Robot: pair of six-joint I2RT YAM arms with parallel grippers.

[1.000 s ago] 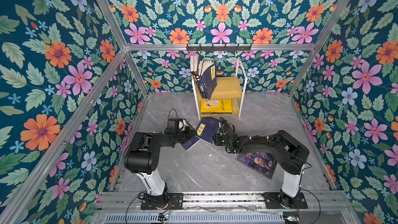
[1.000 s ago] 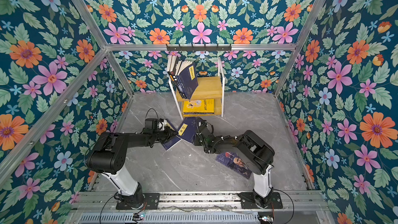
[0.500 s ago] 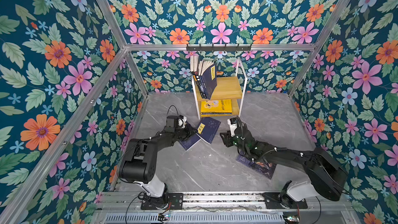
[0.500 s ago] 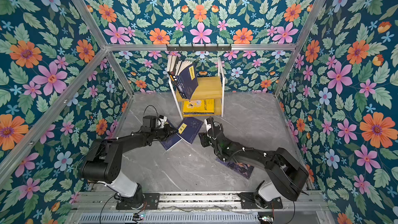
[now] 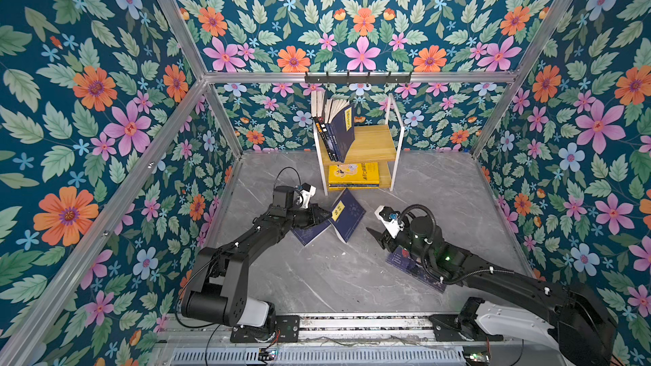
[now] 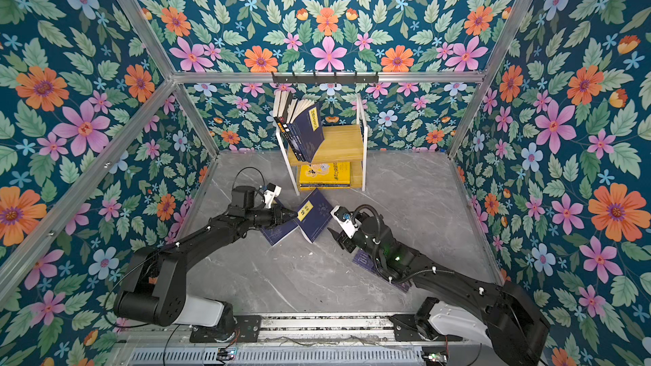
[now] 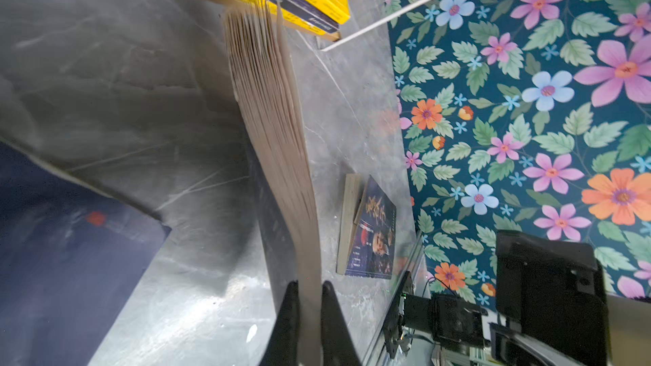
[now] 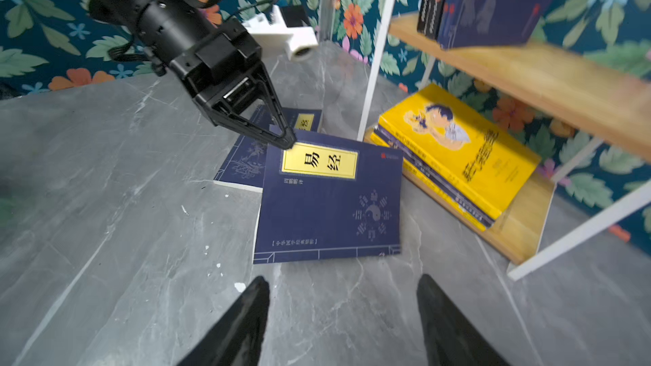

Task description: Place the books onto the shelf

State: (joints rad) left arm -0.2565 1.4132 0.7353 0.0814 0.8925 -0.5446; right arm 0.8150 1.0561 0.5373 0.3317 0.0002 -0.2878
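While edge-pinched, navy book (image 5: 347, 216) beside shelf (image 5: 373, 139)

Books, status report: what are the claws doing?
Left gripper shut on labelled navy book, tilted up. Right gripper open, empty. Second navy book partly under it, on floor.

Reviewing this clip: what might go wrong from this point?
1. The left gripper pinches the navy book only near one corner, and the right gripper stands open, clear of it: the book may sag or slip.
2. The leaning books on the top board of the shelf might topple if bumped.
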